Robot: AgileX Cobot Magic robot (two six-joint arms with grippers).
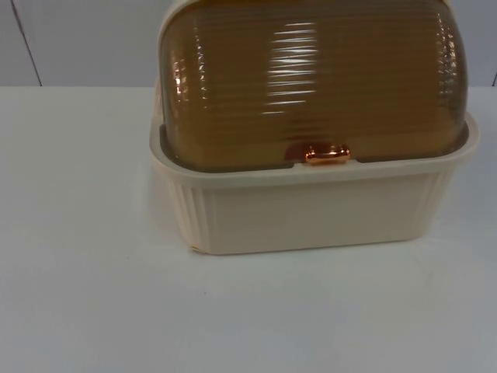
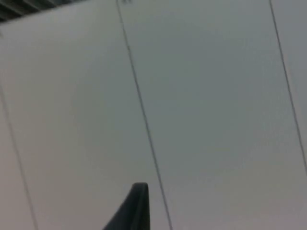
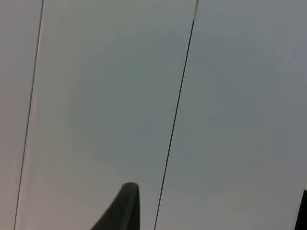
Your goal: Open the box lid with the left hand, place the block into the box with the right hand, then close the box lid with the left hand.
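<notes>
A cream ribbed box (image 1: 311, 214) stands on the white table (image 1: 85, 295), close to the camera in the top view. Its amber see-through roll lid (image 1: 311, 78) is down over the opening. A small copper handle (image 1: 327, 154) sits at the lid's front edge, against the box rim. My left gripper (image 2: 136, 208) is raised and faces the grey partition wall (image 2: 216, 96), away from the box. My right gripper (image 3: 125, 208) likewise points at the wall (image 3: 96, 96). Both arms are moving.
White table top spreads in front of the box and to its left. The grey partition wall (image 1: 78, 39) rises behind the box, with thin dark seams (image 2: 144, 120) between its panels.
</notes>
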